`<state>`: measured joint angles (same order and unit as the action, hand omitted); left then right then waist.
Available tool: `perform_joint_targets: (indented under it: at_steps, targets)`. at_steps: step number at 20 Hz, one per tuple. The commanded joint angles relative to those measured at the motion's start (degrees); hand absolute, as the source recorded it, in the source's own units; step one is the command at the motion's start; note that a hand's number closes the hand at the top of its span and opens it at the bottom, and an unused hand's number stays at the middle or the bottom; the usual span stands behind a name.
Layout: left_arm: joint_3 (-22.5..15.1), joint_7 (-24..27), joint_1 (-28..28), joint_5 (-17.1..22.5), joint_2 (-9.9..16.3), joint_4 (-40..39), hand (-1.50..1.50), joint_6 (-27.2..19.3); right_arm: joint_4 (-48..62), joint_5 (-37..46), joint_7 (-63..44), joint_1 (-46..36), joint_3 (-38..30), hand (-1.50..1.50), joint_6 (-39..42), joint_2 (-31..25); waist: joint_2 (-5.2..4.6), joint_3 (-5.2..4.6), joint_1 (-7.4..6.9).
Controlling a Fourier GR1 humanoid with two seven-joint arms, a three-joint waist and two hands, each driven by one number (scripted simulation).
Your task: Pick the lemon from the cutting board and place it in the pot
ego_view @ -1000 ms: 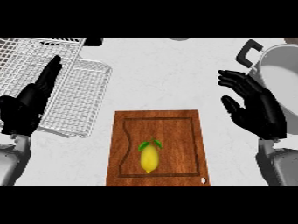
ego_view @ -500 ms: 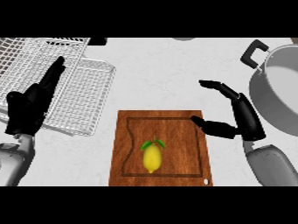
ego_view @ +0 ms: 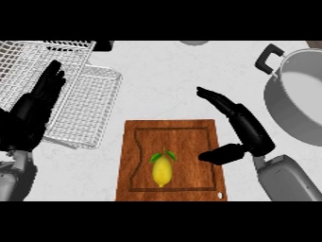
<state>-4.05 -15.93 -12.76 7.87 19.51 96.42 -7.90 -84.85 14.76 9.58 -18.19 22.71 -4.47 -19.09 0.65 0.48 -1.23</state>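
A: What's the surface like?

B: A pale, faintly mottled counter. A wooden cutting board lies at the near middle, with a groove running round its edge. A white wire rack sits to the left, a big grey pot with a black handle to the right.

A: And the lemon?

B: The lemon lies on the board, left of centre, 2 green leaves at its top. Nothing touches it.

A: The hands?

B: The right hand is over the board's right edge, fingers straight, thumb spread toward the lemon, holding nothing. The left hand rests open over the rack, fingers up.
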Motion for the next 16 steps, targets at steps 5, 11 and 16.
perform_joint_targets:
  at_steps: [5, 11, 16]
  targets:
    - [3.4, -0.2, 1.5, 1.0, -2.5, 1.9, 0.00, -5.4, -3.4, 6.7, -21.4, -8.7, 11.9, -1.50, 15.6, -2.7, -0.50, -0.79, 0.00]
    - [3.3, 0.0, 1.5, 0.1, -2.7, 0.9, 0.00, -6.3, -5.4, 7.3, -38.2, -13.9, 18.2, -1.50, 24.6, 4.3, -0.55, -0.74, 0.64]
    - [4.6, 0.0, 1.8, 1.6, -1.9, 1.3, 0.00, -4.9, -3.4, 7.4, -45.3, -14.8, 19.3, -1.50, 26.6, 10.1, -0.69, -0.59, 0.83]
